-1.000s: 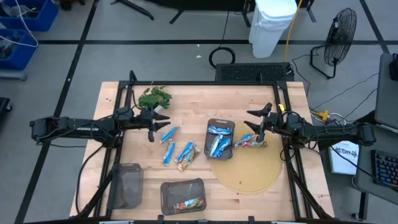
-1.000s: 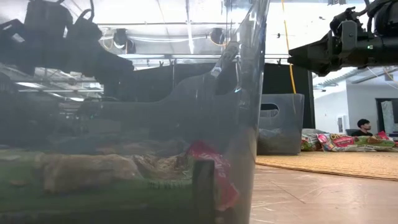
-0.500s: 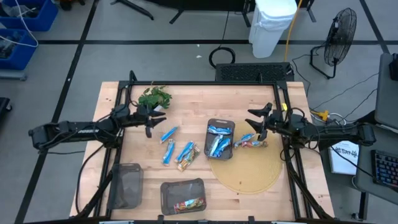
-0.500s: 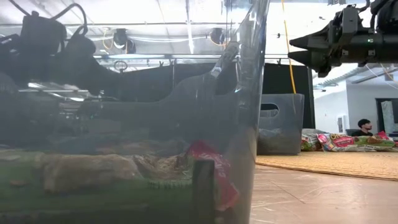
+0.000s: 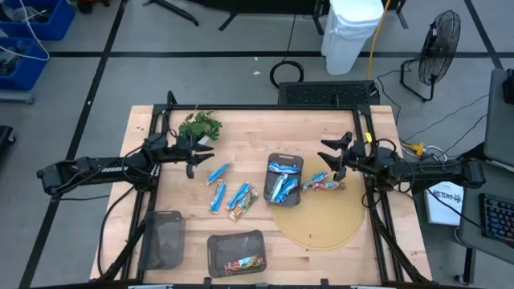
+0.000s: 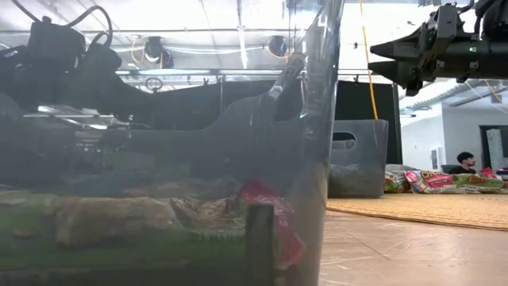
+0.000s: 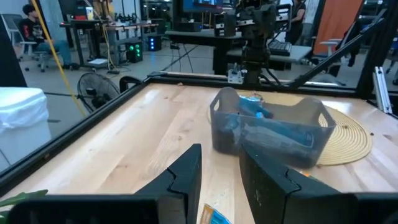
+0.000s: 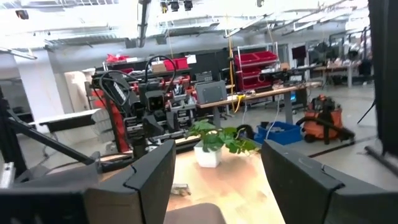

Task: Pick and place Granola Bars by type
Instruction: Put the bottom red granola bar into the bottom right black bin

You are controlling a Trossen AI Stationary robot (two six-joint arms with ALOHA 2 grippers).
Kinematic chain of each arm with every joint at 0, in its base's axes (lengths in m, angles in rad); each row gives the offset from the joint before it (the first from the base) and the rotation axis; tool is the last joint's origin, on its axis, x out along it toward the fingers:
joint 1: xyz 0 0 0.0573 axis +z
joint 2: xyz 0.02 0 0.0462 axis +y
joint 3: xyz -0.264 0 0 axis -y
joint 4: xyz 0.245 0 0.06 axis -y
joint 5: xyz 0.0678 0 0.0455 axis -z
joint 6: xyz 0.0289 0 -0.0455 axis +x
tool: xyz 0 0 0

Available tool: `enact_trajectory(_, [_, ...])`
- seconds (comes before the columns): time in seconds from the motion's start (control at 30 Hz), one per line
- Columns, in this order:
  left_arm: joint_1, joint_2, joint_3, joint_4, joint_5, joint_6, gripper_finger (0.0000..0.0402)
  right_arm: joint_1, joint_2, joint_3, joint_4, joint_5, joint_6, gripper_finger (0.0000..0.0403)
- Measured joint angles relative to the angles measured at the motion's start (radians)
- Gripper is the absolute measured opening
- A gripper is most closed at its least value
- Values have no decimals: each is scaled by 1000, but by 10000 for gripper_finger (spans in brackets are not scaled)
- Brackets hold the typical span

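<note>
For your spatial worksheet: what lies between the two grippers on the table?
High view: between left gripper and right gripper lie several blue bars and a tray of blue bars.

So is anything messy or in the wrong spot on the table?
Yes. Some blue bars lie loose on the wood, and more bars sit on the round mat beside the tray, not in it. A leafy potted plant sits apart from the snacks.

Blue-and-white Granola Bars (image 5: 218, 195), dark plastic tray (image 5: 284, 180), tan woven mat (image 5: 319, 220), green potted plant.
</note>
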Motion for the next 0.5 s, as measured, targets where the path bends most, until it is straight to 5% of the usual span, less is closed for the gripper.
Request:
enact_trajectory(0.23, [0,0,0,0,-1,-8,113,0,18,49,-108,-47,29,228])
enact_trajectory(0.5, [0,0,0,1,-5,-10,113,8,190,403,-932,24,79,218])
